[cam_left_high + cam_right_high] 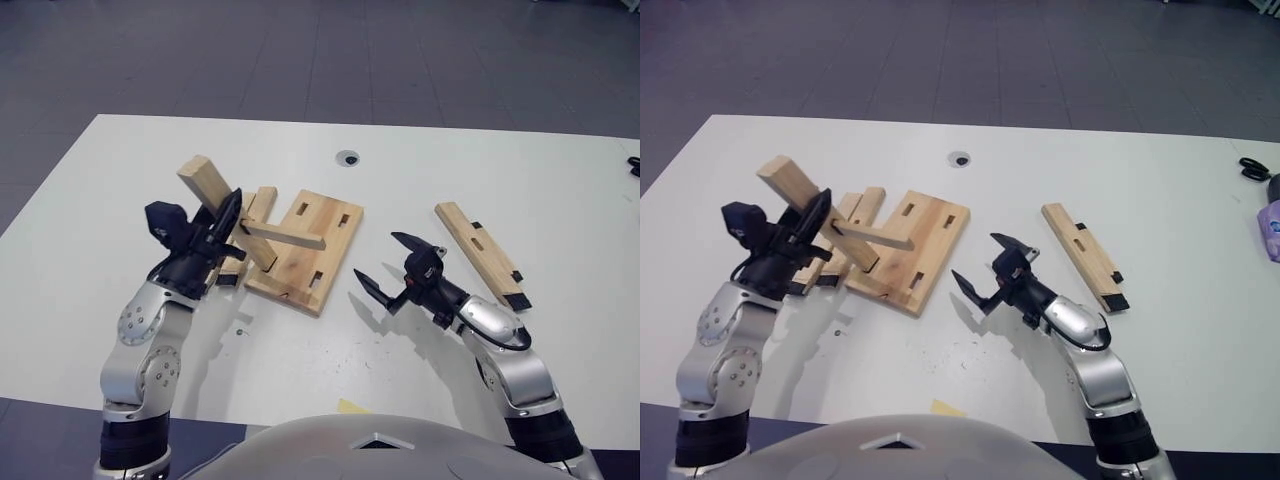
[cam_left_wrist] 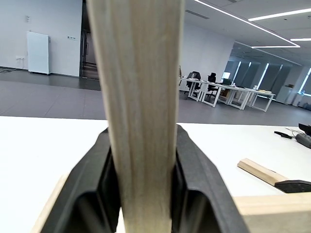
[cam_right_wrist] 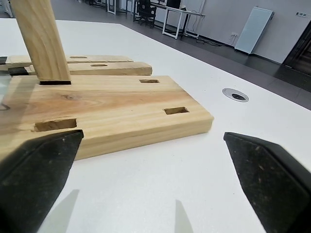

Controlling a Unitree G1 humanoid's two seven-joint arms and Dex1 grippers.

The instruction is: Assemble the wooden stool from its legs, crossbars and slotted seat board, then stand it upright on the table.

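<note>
Beside seat board (image 1: 300,270) | left tool (image 1: 230,220) clamps tilted leg (image 1: 205,180) | right tool (image 1: 378,256) agape, empty

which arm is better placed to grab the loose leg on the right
Right. The right gripper is open and empty near the loose leg; the left gripper is shut on another leg.

Bright, even light comes from long ceiling light strips (image 2: 282,14) overhead. The white table (image 1: 480,160) is evenly lit, and the slotted seat board (image 1: 325,250) casts only a thin, soft shadow along its near edge.
</note>
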